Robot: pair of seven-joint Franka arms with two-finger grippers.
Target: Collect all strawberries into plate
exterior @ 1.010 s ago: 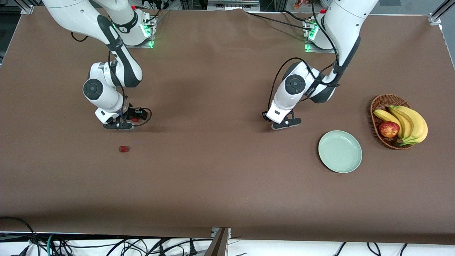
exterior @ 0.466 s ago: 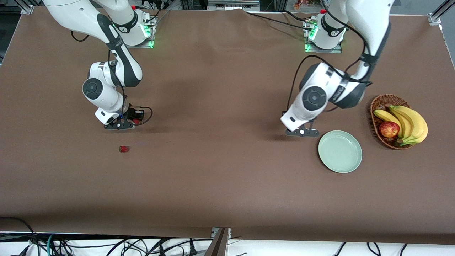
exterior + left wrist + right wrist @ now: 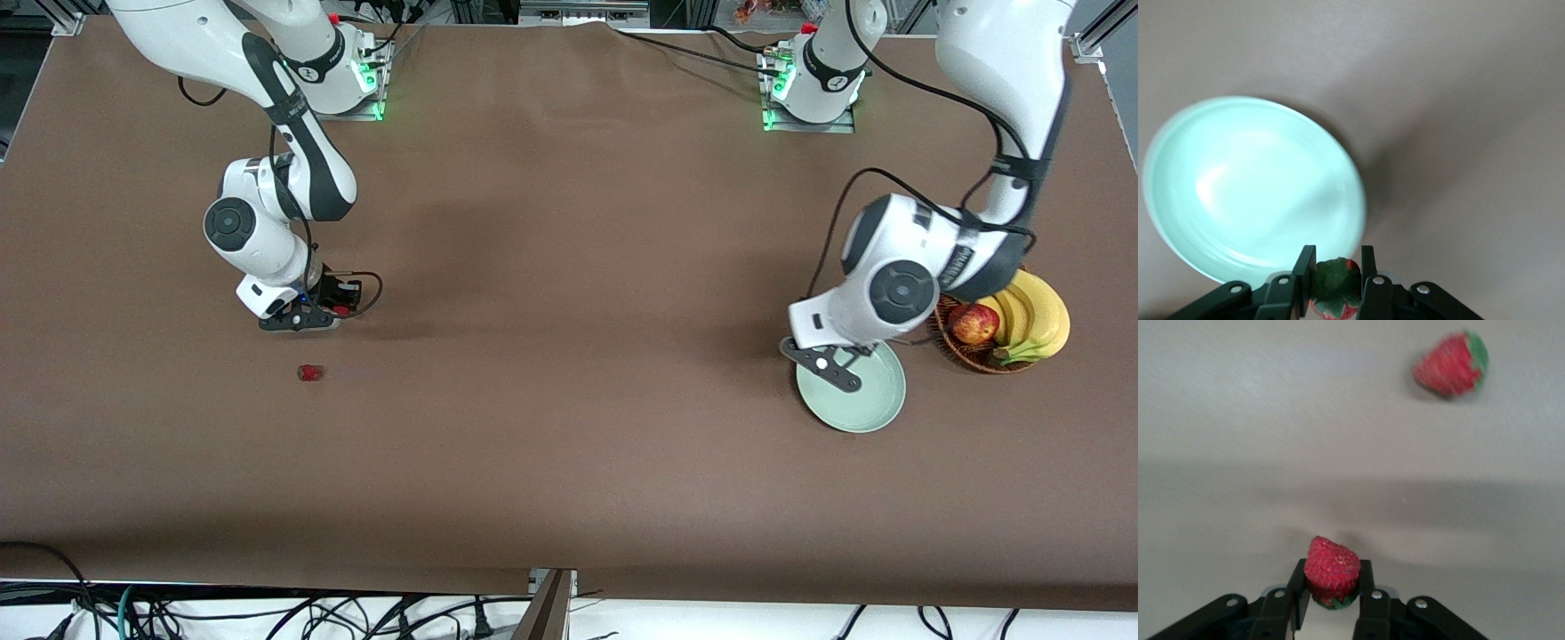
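Over the plate, toward the left arm's end — left gripper clamps a strawberry. Right gripper grips a second berry above the table; third strawberry lies nearby on the cloth.

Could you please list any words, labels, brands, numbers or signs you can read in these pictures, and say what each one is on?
None can be read.
Right arm: a dark mark on the link by its base, too small to read.
Left arm: dark lettering on the wrist band, too small to read.
Plate, basket, strawberries: no text.
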